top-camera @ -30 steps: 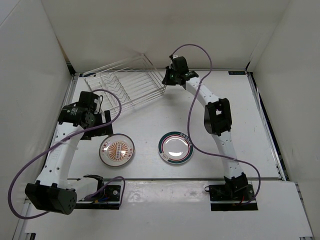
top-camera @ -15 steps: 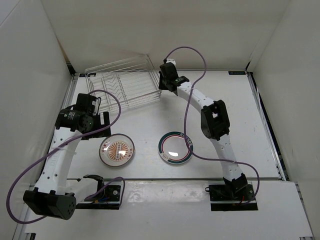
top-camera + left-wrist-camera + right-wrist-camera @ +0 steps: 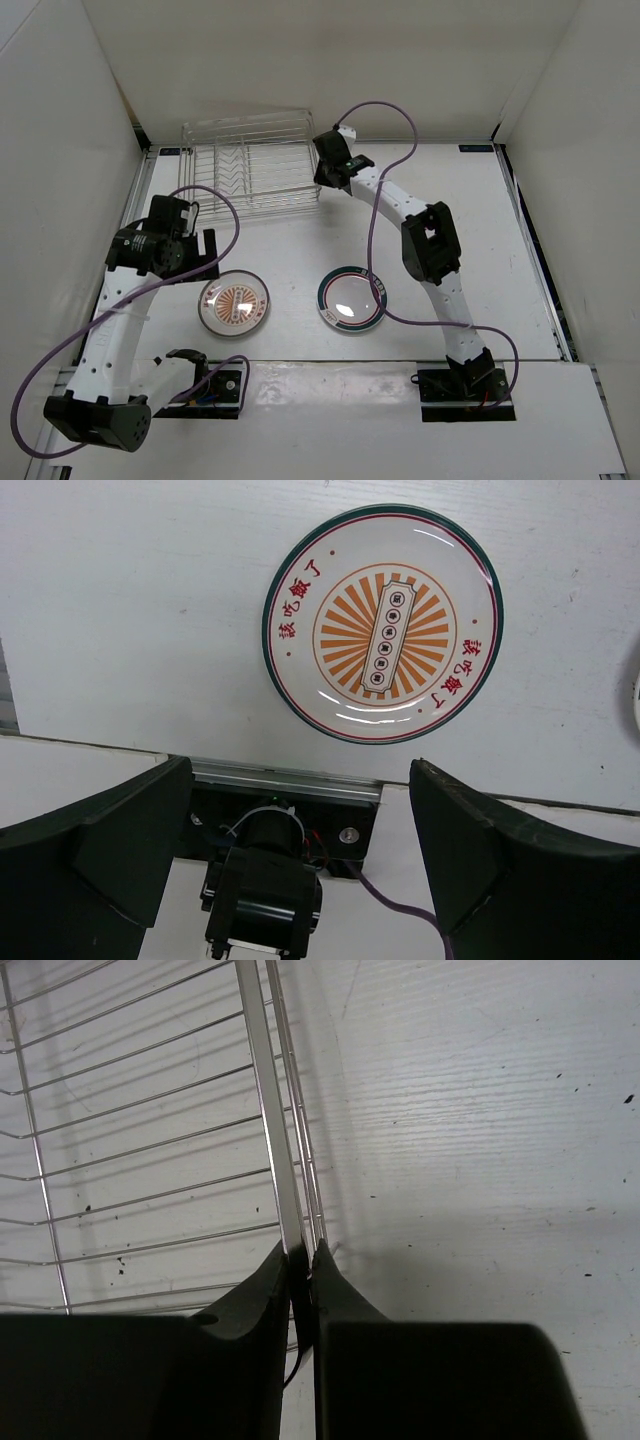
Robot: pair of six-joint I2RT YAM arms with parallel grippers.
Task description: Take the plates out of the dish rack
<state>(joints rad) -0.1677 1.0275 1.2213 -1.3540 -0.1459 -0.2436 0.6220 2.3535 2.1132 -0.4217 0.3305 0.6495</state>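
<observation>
Bases of the two arms sit at the near edge of the table (image 3: 480,230), and a purple cable (image 3: 60,350) loops out from the left one.

Just beyond them two plates lie flat on the table, side by side and apart. The sunburst plate (image 3: 234,303) is on the left. The teal-rimmed plate (image 3: 352,296) is on the right, its centre white with glare.

The left pincer (image 3: 200,255) hangs over the table just left of and beyond the sunburst plate. Its jaws are spread as wide as they go and hold nothing. In the left wrist view its two dark fingers (image 3: 100,850) frame the lower corners, well clear of each other. The sunburst plate (image 3: 383,623) lies untouched beyond them, showing orange rays, red characters and a dark green rim. The left arm's base (image 3: 260,890) shows between the fingers, below the table's edge strip.

Farthest back, the rack (image 3: 250,165) stands against the rear wall on the left half of the table, its long side along the wall. The right arm reaches across to the rack's right end. There the right pincer (image 3: 322,178) is clamped on the end wire. In the right wrist view its fingertips (image 3: 280,1270) are pressed almost together, with the rim wires of the rack (image 3: 262,1090) pinched between them. The rack's thin floor wires run off to the left over the white table.
</observation>
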